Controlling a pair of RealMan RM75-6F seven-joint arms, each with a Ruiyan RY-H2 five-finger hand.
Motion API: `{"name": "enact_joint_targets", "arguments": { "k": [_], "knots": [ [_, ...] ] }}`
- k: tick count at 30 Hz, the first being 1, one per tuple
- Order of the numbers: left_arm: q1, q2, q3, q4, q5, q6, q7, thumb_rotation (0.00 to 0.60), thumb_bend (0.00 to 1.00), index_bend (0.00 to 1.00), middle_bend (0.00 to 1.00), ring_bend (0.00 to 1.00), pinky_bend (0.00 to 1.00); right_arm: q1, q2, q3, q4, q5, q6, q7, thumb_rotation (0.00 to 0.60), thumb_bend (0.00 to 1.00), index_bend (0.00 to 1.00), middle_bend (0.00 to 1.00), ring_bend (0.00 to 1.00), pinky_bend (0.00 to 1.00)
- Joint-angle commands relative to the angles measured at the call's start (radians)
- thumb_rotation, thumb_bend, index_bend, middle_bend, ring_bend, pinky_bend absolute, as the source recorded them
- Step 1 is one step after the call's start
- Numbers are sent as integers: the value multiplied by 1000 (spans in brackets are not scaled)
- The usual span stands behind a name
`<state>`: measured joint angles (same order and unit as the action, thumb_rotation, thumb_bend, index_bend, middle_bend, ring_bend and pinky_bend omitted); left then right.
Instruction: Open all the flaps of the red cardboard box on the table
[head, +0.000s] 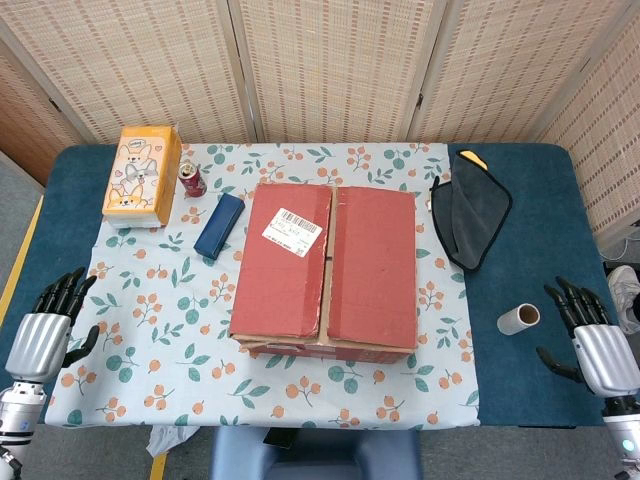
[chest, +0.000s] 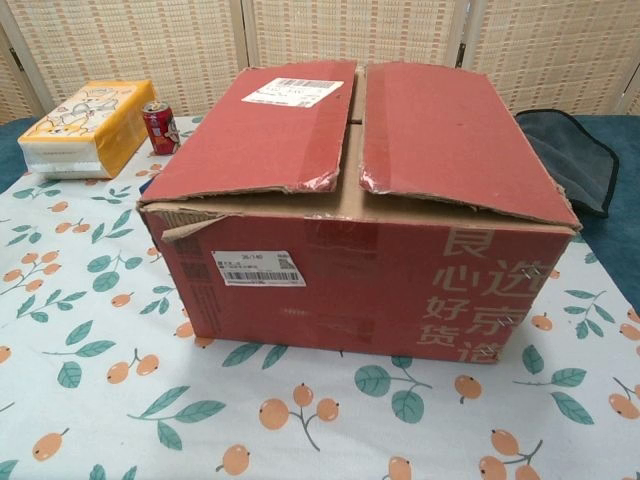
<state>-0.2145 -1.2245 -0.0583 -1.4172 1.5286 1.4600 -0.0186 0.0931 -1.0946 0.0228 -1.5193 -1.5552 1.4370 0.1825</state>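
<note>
My left hand (head: 45, 335) hovers at the near left edge of the table, fingers spread, holding nothing. My right hand (head: 590, 340) sits at the near right edge, likewise spread and empty, just right of a short cardboard tube (head: 518, 319) standing on the blue table top (head: 530, 260). Between the hands, well apart from both, I see the red cardboard box (head: 325, 270) on the leaf-and-berry patterned cloth (head: 170, 330), its two top flaps (chest: 345, 130) lying down with a slit between them. Far left of the box lie a dark blue flat case (head: 219, 226), a small red drink can (head: 192, 180) and an orange tissue pack (head: 143, 175); far right, a dark grey cloth (head: 470, 208).
</note>
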Motion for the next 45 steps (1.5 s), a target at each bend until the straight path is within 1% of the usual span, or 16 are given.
{"name": "enact_joint_targets", "arguments": {
  "k": [1,5,10,13,15,20,22,24,27,33,37,39,43,45],
  "knots": [
    [1,1,0,-3,0,1,0,600,488,0,34,0,150,4,-2,-1,2,-2,-6,-2,600,338,0,0,0,28],
    [-3,2,3,-3,8,-3,-1,600,488,0,34,0,149,6,-3,-8,2,-9,-11,-3,600,337,0,0,0,22],
    [-14,3,5,7,24,-13,-35,600,488,0,34,0,148,-1,-3,-16,-23,-49,28,6,600,338,0,0,0,19],
    [-16,3,7,15,27,-17,-43,600,488,0,34,0,146,11,7,-12,-38,-98,55,-4,600,337,0,0,0,18],
    [-17,5,7,16,27,-17,-53,600,488,0,34,0,145,28,24,-11,-52,-145,65,-43,600,337,0,0,0,18],
    [-9,10,9,5,41,8,-62,600,489,0,34,0,144,96,113,-16,-197,-208,1,-8,600,337,0,0,0,19],
    [-6,9,15,1,65,28,-59,600,489,0,34,0,143,129,142,-13,-257,-206,-58,-44,600,336,0,0,0,18],
    [-4,8,20,3,79,39,-60,600,490,0,35,0,142,161,159,-5,-309,-202,-115,-111,600,336,0,0,0,13],
    [-1,10,21,3,79,43,-71,600,495,0,38,0,134,212,142,20,-376,-203,-174,-186,600,336,0,0,0,10],
    [4,20,31,0,95,53,-85,600,500,0,38,0,131,288,91,63,-444,-185,-246,-255,600,336,0,0,0,4],
    [8,30,31,-1,90,55,-113,600,501,0,38,0,131,333,44,82,-465,-166,-293,-296,600,336,0,0,0,0],
    [9,35,34,-3,95,57,-125,600,504,0,38,0,131,360,16,92,-468,-153,-326,-337,600,336,0,0,0,0],
    [9,39,42,-5,116,67,-126,600,560,0,38,0,128,401,-58,108,-453,-141,-360,-419,600,336,0,0,0,0],
    [11,43,44,-6,120,69,-132,600,561,0,38,0,127,416,-88,114,-450,-125,-376,-450,600,336,0,0,0,0]
  ]
}}
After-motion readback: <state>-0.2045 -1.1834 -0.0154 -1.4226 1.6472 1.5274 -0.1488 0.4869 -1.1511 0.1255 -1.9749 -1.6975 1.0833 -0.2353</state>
